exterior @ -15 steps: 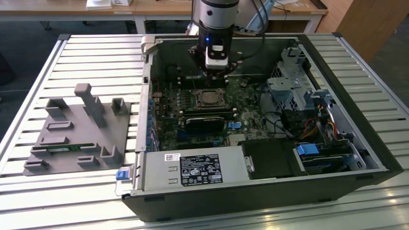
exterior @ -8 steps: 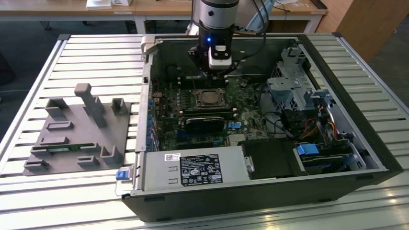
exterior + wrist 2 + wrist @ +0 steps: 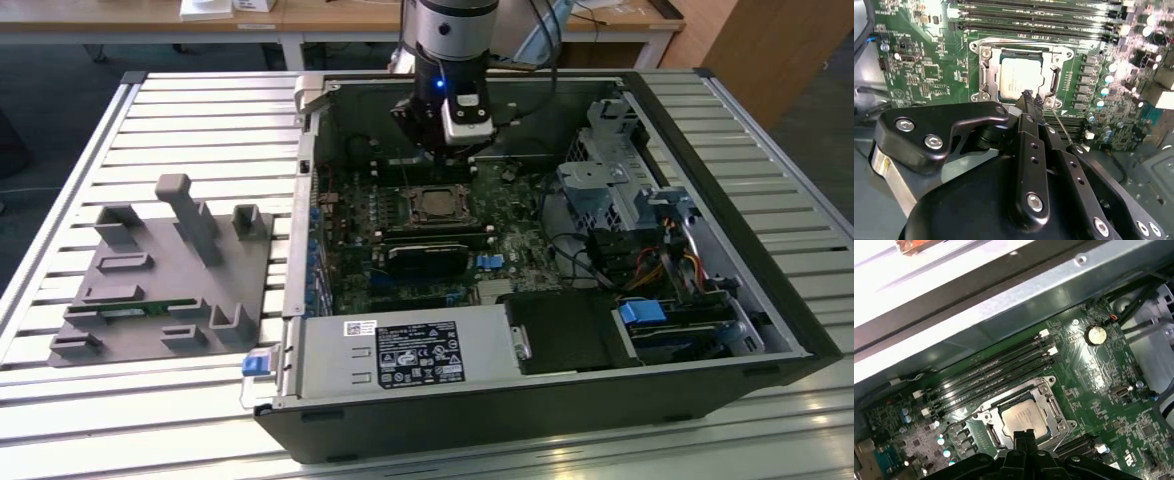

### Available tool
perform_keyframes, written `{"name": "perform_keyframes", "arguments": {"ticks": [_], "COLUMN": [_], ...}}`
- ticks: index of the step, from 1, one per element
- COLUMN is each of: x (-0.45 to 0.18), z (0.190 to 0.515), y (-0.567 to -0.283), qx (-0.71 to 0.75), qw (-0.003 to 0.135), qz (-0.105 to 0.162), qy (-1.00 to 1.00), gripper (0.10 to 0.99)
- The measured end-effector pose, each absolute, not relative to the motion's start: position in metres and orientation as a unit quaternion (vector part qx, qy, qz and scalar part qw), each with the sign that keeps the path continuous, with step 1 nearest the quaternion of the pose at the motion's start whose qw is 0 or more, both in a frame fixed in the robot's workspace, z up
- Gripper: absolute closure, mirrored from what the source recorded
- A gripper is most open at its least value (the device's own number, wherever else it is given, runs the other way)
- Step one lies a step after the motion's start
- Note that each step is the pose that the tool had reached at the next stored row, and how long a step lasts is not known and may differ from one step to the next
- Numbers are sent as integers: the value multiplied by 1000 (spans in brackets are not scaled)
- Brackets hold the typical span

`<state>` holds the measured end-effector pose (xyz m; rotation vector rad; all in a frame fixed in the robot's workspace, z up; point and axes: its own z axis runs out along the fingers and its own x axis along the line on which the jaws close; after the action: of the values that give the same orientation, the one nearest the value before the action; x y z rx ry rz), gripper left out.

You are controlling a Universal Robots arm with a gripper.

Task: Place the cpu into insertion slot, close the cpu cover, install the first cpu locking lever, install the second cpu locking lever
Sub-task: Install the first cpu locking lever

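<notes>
The cpu [image 3: 1021,75] [image 3: 1024,416], a silvery square chip, lies in the insertion slot [image 3: 434,205] on the green board inside the open computer case. The cpu cover [image 3: 985,75] [image 3: 1050,407], a thin metal frame, lies flat around the chip. My gripper [image 3: 1029,96] [image 3: 1021,436] [image 3: 447,172] hangs just above the slot's edge, its two black fingers pressed together with nothing visible between them. In the second wrist view a thin metal locking lever [image 3: 1060,126] slants up beside the fingers, next to the socket's rim.
Long black memory strips [image 3: 994,371] run beside the socket. The grey case wall [image 3: 310,170] and drive cages [image 3: 627,190] ring the board. A grey fixture block [image 3: 167,270] stands on the slatted table at the exterior view's left.
</notes>
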<state>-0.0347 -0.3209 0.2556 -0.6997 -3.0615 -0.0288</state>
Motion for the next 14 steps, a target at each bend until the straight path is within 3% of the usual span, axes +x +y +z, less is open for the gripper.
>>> {"name": "perform_keyframes", "arguments": {"ticks": [14], "x": [-35], "z": [255], "y": [-321], "qx": [-90], "qw": [1], "qz": [-9], "qy": [-996], "gripper": [980]}}
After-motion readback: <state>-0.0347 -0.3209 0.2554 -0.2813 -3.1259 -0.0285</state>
